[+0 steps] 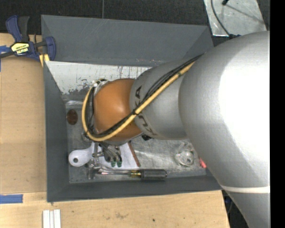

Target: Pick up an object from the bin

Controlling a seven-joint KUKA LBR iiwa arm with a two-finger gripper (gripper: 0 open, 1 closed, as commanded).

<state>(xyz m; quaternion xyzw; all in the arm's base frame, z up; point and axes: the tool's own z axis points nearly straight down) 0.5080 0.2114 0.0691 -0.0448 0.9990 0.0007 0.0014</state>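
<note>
Hanging low in the lower-left of the bin (pixel 55 141), gripper (pixel 107 158) sits just beside a white round piece (pixel 77 157), above a screwdriver (pixel 145 174), likely placed for a grab; claw apart or together, cannot tell.

Flat white holed plastic piece (pixel 78 157), lower left, black-handled screwdriver (pixel 141 174) along front wall

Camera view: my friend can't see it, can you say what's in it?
The robot arm's tool is down in a grey metal bin, beside a white piece with a hole and a black-handled screwdriver. A clear round thing lies further right.
</note>
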